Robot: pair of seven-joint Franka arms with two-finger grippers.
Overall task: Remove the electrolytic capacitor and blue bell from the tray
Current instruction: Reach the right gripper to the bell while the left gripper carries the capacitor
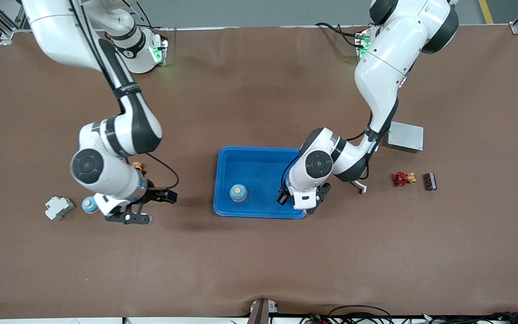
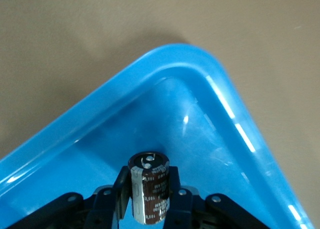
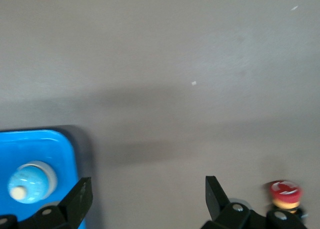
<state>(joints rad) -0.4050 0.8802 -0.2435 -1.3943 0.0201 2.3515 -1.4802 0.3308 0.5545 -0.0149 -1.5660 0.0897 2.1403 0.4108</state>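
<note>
Two grippers over brown table [image 1: 259, 261]: left gripper [image 2: 147, 196] clenching capacitor [image 2: 149, 188] above blue tray [image 1: 259, 155], right gripper [image 3: 145, 201] released.

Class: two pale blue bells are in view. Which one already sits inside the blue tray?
The bell in the blue tray, near the corner closest to the front camera. The other bell rests on the bare table beside the grey block, toward the right arm's end.

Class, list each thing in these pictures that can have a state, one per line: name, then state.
left gripper: shut on the capacitor, over the tray
capacitor: held, not yet set down
right gripper: open, holding nothing, over the table
tray: holds one blue bell
bell in tray: upright, released
second bell: on the table, outside the tray
</note>
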